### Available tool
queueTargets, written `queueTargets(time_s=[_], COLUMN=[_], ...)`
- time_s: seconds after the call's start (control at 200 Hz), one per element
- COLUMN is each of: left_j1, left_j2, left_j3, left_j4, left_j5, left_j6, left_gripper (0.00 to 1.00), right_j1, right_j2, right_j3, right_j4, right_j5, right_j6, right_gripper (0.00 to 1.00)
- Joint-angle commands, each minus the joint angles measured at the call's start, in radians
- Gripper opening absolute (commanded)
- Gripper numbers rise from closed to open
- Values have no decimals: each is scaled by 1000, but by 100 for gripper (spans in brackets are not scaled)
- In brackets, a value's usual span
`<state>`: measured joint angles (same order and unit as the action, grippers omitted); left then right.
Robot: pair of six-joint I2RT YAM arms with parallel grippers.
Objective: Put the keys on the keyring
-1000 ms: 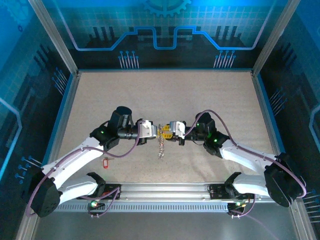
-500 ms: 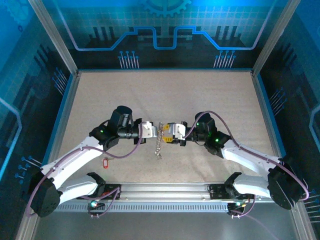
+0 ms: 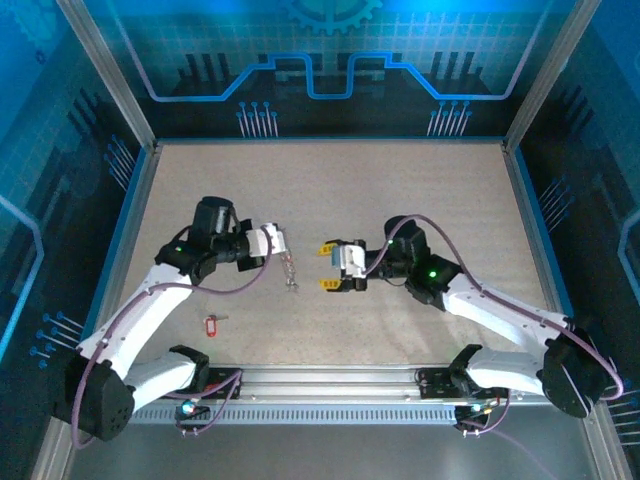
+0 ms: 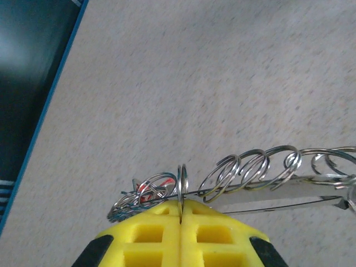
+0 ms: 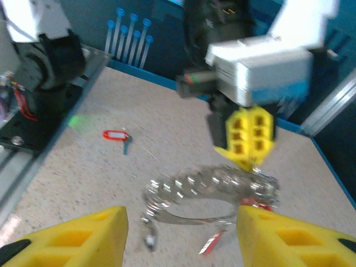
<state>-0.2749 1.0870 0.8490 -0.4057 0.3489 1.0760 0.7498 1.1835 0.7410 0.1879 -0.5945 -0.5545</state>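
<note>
The left arm and right arm are white with black joints, purple cables and tiny green lights. Their fingers are yellow with square holes.

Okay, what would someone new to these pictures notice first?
The keyring, a wire loop strung with small silver rings, hangs from the shut left tool over the middle of the table. The right tool faces it, open and apart from it. A red-tagged key lies alone on the table beside the left arm.

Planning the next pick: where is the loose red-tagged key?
In the top view, the red-tagged key lies on the table at the near left, beside the left arm, apart from the keyring held by the left gripper.
</note>
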Motion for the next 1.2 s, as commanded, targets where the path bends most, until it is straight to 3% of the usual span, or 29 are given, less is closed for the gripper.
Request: queueTargets(time_s=[0.0, 0.095, 0.215, 0.395, 0.525, 0.76, 0.99, 1.196], left_j1=[90, 173, 258, 299, 320, 349, 382, 404], left_j2=[-18, 7, 102, 191, 256, 267, 257, 266], left_j3=[33, 53, 187, 322, 410, 379, 352, 352], left_j4=[-3, 20, -118, -141, -183, -99, -73, -58], left_j5=[-38, -22, 3, -84, -131, -196, -199, -214], left_j6=[50, -30, -112, -205, -243, -317, -352, -389], left_gripper=[0, 0, 0, 0, 0, 0, 0, 0], right_j1=[91, 176, 239, 298, 319, 341, 345, 352], right_j2=[92, 203, 352, 576, 760, 1007, 1171, 1260], right_j3=[32, 68, 131, 237, 353, 579, 861, 990], right_j4=[-9, 15, 61, 197, 289, 265, -1, -150], right_j5=[-37, -14, -16, 16, 6, -50, -102, -116], right_j6=[4, -29, -38, -13, 91, 132, 123, 110], right_gripper=[55, 55, 55, 55, 54, 46, 46, 50])
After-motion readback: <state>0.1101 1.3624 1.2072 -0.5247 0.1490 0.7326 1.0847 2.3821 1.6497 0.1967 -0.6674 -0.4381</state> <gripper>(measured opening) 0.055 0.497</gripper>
